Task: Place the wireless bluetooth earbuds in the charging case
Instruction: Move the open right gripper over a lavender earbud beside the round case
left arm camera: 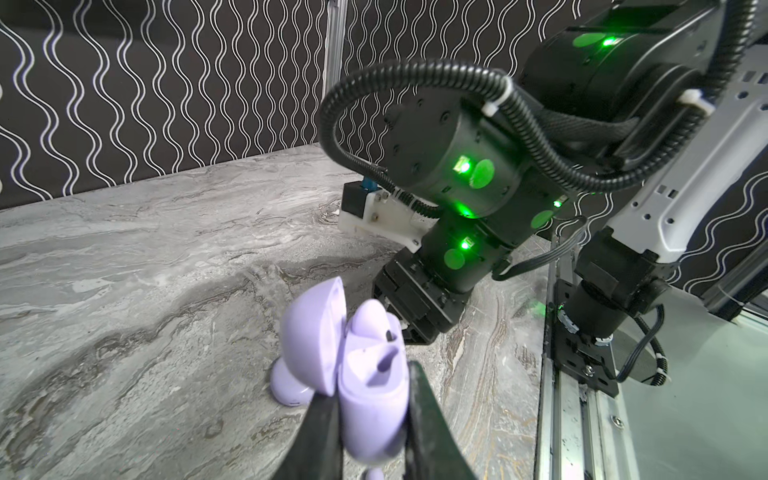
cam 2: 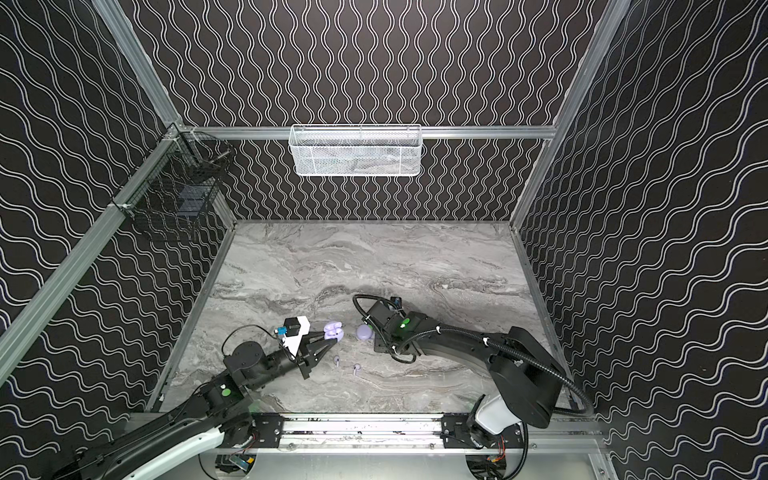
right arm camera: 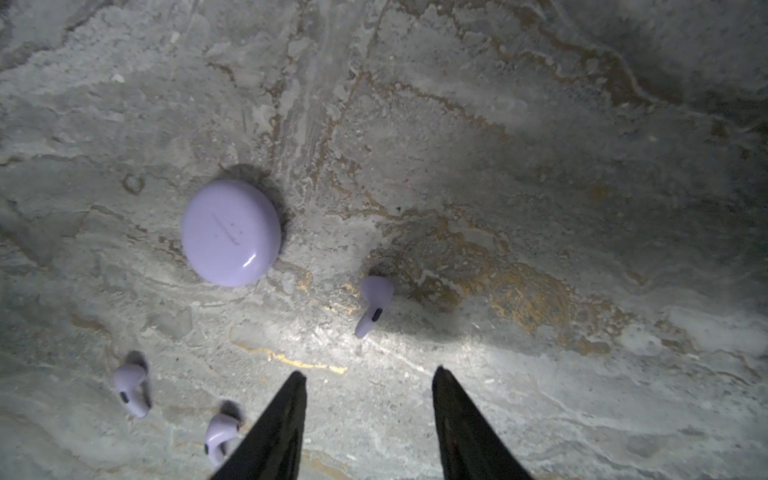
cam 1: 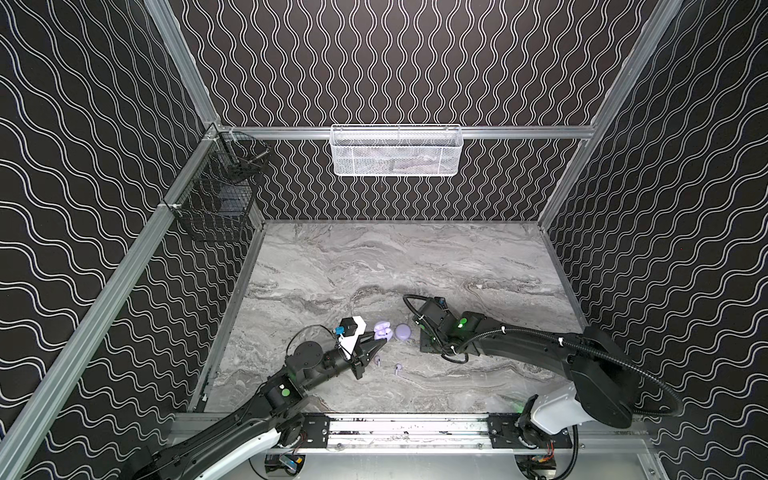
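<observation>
1. Lavender plastic shows between the fingers of our left gripper [left arm camera: 372, 380]: they are pinched on the base of the charging case [left arm camera: 374, 399], which is held off the marble-patterned table [cam 1: 415, 266] with its lid [left arm camera: 311, 332] swung open.
2. We see one seated earbud [left arm camera: 372, 318] with its rounded head standing up out of the case; the slot beside it shows as a dark hollow.
3. Our right gripper [right arm camera: 368, 374] points down at the table with its fingers spread apart and nothing between them.
4. Just ahead of those fingertips, clear of them, the lone earbud [right arm camera: 374, 303] lies on its side on the marble.
5. Near that earbud sits a closed case [right arm camera: 232, 232], round and shut, flat on the table; in both top views it is just beside the held case, between the two grippers.
6. Two more lie on the table in both top views: the left earbud [cam 1: 377, 360] just beside the left gripper's fingers, and the right earbud [cam 1: 398, 368] near it, the two apart from each other.
7. We cannot tell from the top views where the right fingertips are, since the wrist covers them.
</observation>
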Robot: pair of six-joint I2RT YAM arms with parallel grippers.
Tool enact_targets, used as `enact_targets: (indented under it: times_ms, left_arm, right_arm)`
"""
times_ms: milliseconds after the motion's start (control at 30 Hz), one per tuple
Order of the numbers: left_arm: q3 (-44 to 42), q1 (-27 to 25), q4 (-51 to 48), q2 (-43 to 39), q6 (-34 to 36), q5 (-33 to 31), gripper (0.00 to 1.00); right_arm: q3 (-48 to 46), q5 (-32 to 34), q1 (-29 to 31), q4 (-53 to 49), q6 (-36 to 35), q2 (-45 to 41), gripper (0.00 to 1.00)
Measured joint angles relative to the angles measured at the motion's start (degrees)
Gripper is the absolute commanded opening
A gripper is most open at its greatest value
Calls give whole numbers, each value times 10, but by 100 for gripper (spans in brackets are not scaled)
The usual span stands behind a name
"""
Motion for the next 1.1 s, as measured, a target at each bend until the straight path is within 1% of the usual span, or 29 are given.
enact_targets:
  times_ms: [533,1100]
  left_arm:
    - [-2,0,5,-1,0,10,0]
    - [-4,0,19,1,0,22,0]
  right_arm:
    - [22,18,-1,7,-13,72,53]
    - [23,32,-1,2,-13,98,52]
